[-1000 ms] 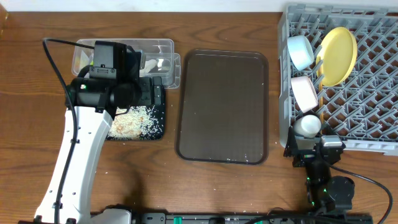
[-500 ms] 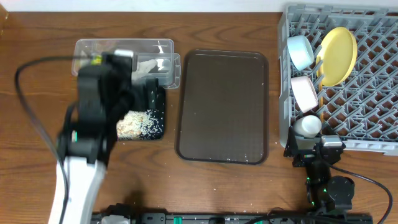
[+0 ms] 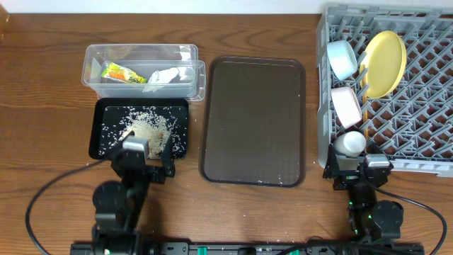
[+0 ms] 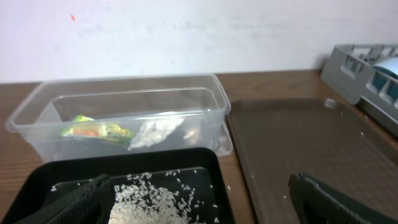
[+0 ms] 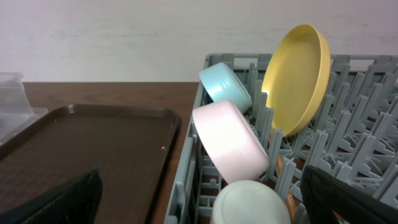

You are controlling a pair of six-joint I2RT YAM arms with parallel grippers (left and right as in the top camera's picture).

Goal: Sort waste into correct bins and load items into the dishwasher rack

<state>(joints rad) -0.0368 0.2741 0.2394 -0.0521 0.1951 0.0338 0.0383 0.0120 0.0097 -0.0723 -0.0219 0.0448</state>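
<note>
The clear container (image 3: pixel 141 67) holds the yellow-green wrapper (image 3: pixel 119 72) and crumpled white paper (image 3: pixel 164 76); both show in the left wrist view (image 4: pixel 93 131). The black tray (image 3: pixel 106 142) holds the rice scraps (image 3: pixel 145 131). The grey rack (image 3: pixel 410 106) holds the yellow plate (image 3: pixel 386 62), light-blue bowl (image 3: pixel 342 58), pale pink bowl (image 3: pixel 347 105) and white cup (image 3: pixel 350 143). A brown wooden piece, perhaps the chopsticks (image 5: pixel 278 168), shows between pegs. My left gripper (image 3: pixel 141 163) is open and empty at the black tray's near edge (image 4: pixel 199 211). My right gripper (image 3: pixel 361 170) is open and empty before the rack (image 5: pixel 205 211).
The large brown serving tray (image 3: pixel 255 120) lies between the bins and the rack, with a few stray rice grains on it. A few grains lie on the wooden table (image 3: pixel 42 106) near the black tray. Both arms sit folded at the table's front edge.
My left arm has drawn back from over the container and black tray to the front edge, uncovering both. The right arm has not moved.
</note>
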